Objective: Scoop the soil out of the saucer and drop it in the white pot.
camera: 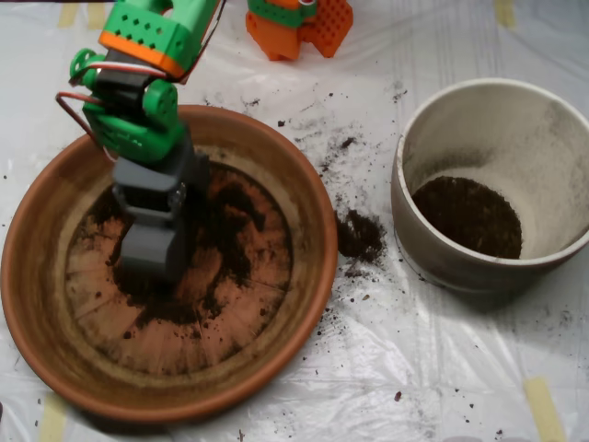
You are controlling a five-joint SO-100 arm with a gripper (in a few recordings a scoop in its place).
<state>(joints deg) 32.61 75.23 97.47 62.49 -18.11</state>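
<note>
Overhead view: saucer (304,198) is the landmark, wide terracotta dish, radial ridges on its floor. Soil (235,235) is dark, crumbly, spread thin over the middle and upper part of the saucer floor; lower floor is mostly bare clay with a dusty film. Scoop (155,249) sits inside the saucer, left of centre, grey shell pressed down into the soil. Can't tell how far its halves are apart or whether it holds any soil: the shell is seen from above and its mouth faces down into the dirt. Green and orange arm (138,101) comes in over the saucer's upper-left rim and hides that stretch of rim and floor.

White pot (543,152) stands right of the saucer, apart from it, cream wall smudged with dust, a dark patch of soil on its bottom. Its right side is cut by the frame edge. A spilled clump (359,235) lies on the plastic sheet (433,368) between saucer and pot, just beside the saucer's right rim, with loose specks above it. Orange block (299,26) above the saucer is cropped at the top edge.
</note>
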